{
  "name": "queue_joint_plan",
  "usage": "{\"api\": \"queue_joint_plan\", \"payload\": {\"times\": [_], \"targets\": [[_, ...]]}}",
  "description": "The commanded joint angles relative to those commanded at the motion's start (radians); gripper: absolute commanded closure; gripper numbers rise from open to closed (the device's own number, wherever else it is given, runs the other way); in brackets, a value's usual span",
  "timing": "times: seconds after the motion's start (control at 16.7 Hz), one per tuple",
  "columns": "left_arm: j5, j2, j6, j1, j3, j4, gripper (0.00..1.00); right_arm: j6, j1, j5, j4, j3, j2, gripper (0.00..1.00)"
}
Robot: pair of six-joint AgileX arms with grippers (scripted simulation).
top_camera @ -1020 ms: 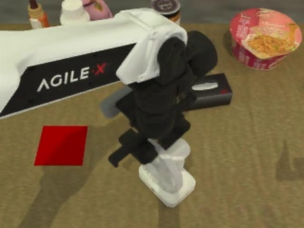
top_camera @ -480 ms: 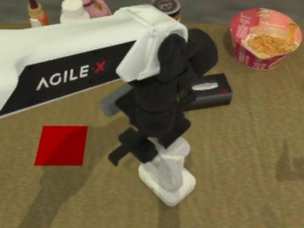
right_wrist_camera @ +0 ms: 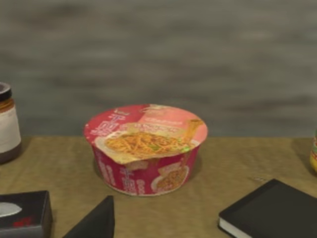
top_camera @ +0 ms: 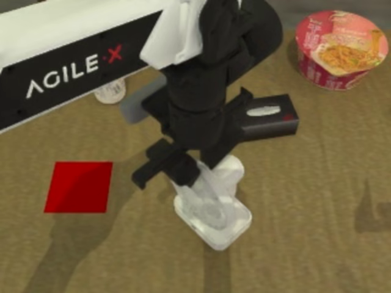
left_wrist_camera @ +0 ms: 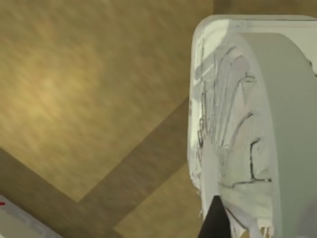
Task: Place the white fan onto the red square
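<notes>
Fingers point(top_camera: 189, 177) of left arm clasp white fan point(top_camera: 214, 213) at its grille

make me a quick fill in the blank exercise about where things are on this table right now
1. The white fan stands to the ____ of the red square in the top view.
2. The gripper over the fan belongs to the ____ arm.
3. The noodle bowl sits at the table's far ____ corner.
4. The black tissue box lies between the fan and the ____.

Missing words: right; left; right; noodle bowl
</notes>
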Motion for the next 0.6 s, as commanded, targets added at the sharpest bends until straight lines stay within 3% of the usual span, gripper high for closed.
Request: {"api": "queue_joint_plan", "payload": {"times": [0.3, 0.6], "targets": [[0.0, -0.009, -0.016, 0.032, -0.014, 0.003, 1.0, 0.0, 0.0, 0.0, 0.0, 0.0, 0.0, 0.0], [-0.001, -0.077, -0.104, 0.288, -0.082, 0.008, 1.0, 0.0, 0.0, 0.0, 0.0, 0.0, 0.0, 0.0]]}}
